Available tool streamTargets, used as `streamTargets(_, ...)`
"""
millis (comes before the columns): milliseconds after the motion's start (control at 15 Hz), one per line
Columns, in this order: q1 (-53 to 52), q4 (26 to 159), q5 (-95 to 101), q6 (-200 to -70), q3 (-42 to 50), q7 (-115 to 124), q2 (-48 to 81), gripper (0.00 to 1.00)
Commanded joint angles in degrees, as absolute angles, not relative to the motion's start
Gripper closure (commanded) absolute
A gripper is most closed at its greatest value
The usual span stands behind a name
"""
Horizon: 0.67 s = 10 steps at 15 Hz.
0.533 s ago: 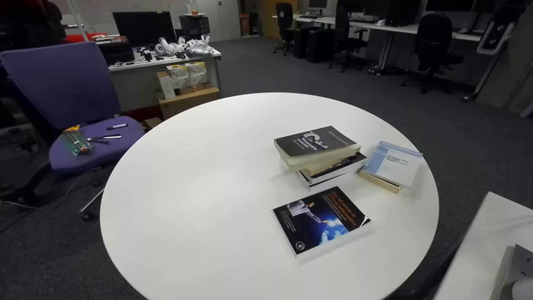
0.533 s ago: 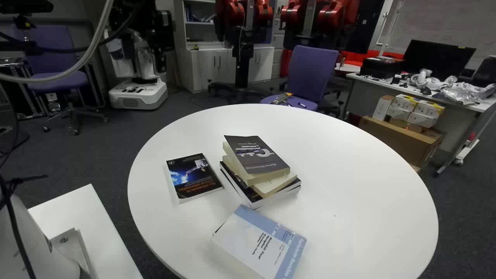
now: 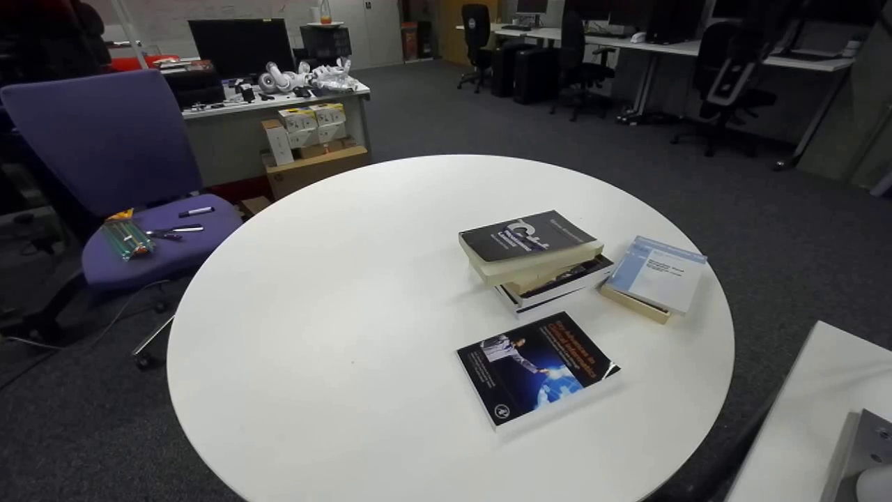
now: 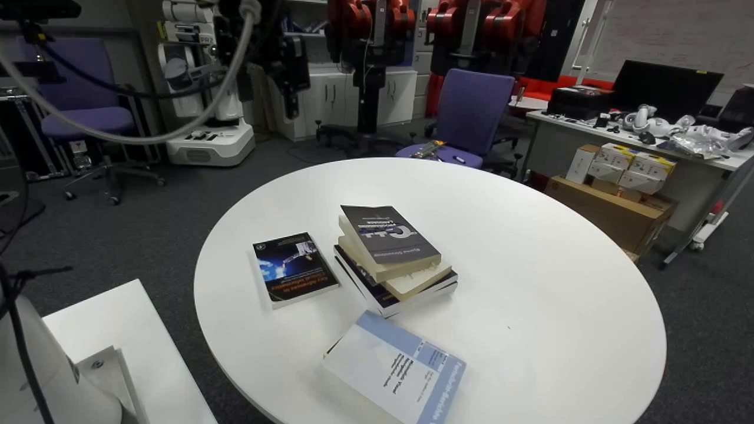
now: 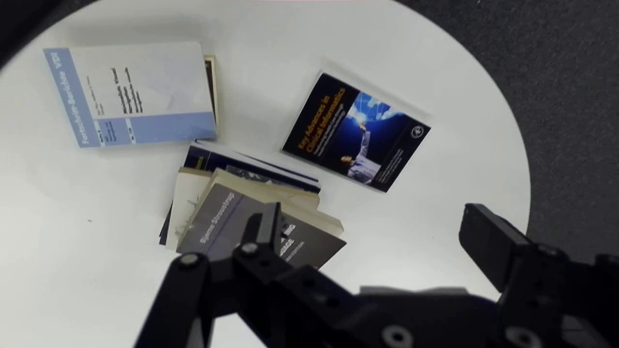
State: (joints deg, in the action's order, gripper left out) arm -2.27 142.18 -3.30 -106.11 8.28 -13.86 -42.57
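My gripper [image 5: 372, 220] is open and empty in the wrist view, high above the table. It also shows as a dark shape at the top of an exterior view [image 4: 293, 88]. One finger overlaps the grey C++ book [image 5: 217, 220] in the wrist view, apparently without touching it. That book lies tilted on top of a stack of books [image 4: 421, 299]. A black book with a blue globe picture, "Key Advances in Clinical Informatics" [image 5: 338, 125], lies flat beside the stack. A blue and white book [image 5: 154, 82] lies on another book on the stack's other side.
The books are on a round white table [image 3: 313, 314]. A white side table [image 3: 829, 369] stands close by, bearing the robot's base. A purple chair [image 3: 160, 230] holds pens and a packet. Cables [image 4: 147, 138] hang beside the arm.
The arm has moved farther over the table: rightward in an exterior view, leftward in another. The books have not moved.
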Motion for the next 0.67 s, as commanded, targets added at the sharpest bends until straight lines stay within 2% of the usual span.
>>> streamTargets(0,-2.87,140.14,-5.61,-116.39,7.01,-12.43,-32.15,0.0)
streamTargets(333,-3.05,138.58,-8.38,-133.0,2.97,-6.65,-18.28,0.0)
streamTargets(600,-5.88,134.51,-15.3,-137.39,1.86,-8.51,-9.72,0.0)
